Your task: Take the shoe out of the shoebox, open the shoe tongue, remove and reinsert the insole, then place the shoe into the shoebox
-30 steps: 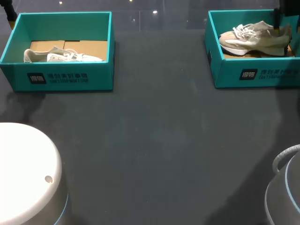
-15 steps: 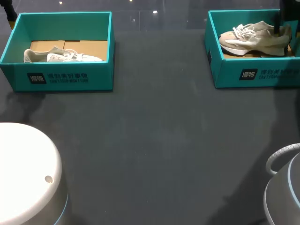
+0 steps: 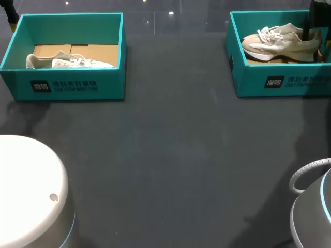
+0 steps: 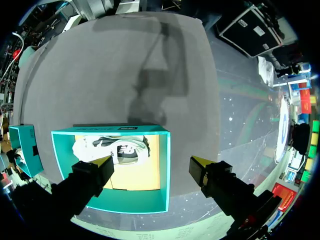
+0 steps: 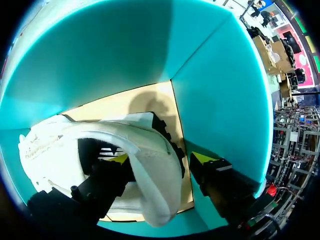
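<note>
Right wrist view: the right hand [image 5: 160, 159], fingers apart, straddles the heel of the shoe [image 5: 150, 140], one finger inside and one outside. The shoe lies in the shoebox [image 5: 215, 90] at the worktop's [image 3: 170, 155] 2 o'clock. The left hand [image 4: 151, 161], fingers spread, hovers over the second shoebox [image 4: 166, 165] at 10 o'clock, which contains a second shoe [image 4: 112, 147].

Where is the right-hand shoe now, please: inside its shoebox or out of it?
Inside: the shoe lies within the teal walls of the shoebox, the right gripper straddling its heel collar.
</note>
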Tool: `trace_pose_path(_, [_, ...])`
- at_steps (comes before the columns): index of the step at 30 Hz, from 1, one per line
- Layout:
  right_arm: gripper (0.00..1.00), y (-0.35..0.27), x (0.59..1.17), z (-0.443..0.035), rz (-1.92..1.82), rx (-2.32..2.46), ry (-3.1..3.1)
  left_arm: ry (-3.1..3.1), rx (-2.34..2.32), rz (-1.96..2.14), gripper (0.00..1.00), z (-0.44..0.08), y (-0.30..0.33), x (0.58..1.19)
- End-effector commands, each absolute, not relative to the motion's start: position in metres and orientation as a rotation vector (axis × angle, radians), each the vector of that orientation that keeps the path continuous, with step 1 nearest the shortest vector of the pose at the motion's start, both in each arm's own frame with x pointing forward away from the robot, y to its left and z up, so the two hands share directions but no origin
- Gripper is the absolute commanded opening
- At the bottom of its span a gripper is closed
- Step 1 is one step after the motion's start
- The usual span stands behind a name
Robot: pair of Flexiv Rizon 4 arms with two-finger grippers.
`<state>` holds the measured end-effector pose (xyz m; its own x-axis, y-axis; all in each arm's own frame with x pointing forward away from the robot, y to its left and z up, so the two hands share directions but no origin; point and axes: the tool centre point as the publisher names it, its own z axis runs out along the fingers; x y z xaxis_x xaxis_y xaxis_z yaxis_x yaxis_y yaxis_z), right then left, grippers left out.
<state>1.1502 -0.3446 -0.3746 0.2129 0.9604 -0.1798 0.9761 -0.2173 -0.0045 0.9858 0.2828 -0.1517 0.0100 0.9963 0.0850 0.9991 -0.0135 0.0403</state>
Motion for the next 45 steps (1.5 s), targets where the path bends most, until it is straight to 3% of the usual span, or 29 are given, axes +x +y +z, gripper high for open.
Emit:
trace_pose_path(1, [0.73, -0.352, 1.158, -0.382, -0.227, 2.376, 1.912, -2.183, -2.211, -0.143, 1.0, -0.152, 0.283, 0.985])
trace_pose_path(8, [0.68, -0.35, 1.16, -0.383, -0.225, 2.366, 1.943, -2.183, -2.211, -0.143, 1.0, -0.152, 0.283, 0.985])
trace_pose_path(10, [0.6, -0.349, 1.16, -0.381, -0.224, 2.358, 1.95, -2.183, -2.211, -0.143, 1.0, -0.152, 0.283, 0.985])
trace_pose_path(11, [0.49, -0.348, 1.161, -0.381, -0.225, 2.355, 1.951, -2.183, -2.211, -0.143, 1.0, -0.152, 0.283, 0.985])
trace_pose_path(22, [0.4, -0.327, 1.16, -0.377, -0.218, 2.32, 1.988, -2.183, -2.211, -0.143, 1.0, -0.152, 0.283, 0.985])
trace_pose_path(25, [0.43, -0.322, 1.161, -0.377, -0.22, 2.311, 1.997, -2.183, -2.211, -0.143, 1.0, -0.152, 0.283, 0.985])
trace_pose_path(29, [0.65, -0.324, 1.16, -0.376, -0.224, 2.314, 1.99, -2.183, -2.211, -0.143, 1.0, -0.152, 0.283, 0.985])
trace_pose_path(31, [0.69, -0.326, 1.16, -0.376, -0.228, 2.317, 1.981, -2.183, -2.211, -0.143, 1.0, -0.152, 0.283, 0.985])
trace_pose_path(42, [0.65, -0.332, 1.163, -0.378, -0.23, 2.314, 1.987, -2.183, -2.211, -0.143, 1.0, -0.152, 0.283, 0.985])
trace_pose_path(45, [0.6, -0.333, 1.164, -0.382, -0.222, 2.317, 2.004, -2.183, -2.211, -0.143, 1.0, -0.152, 0.283, 0.985])
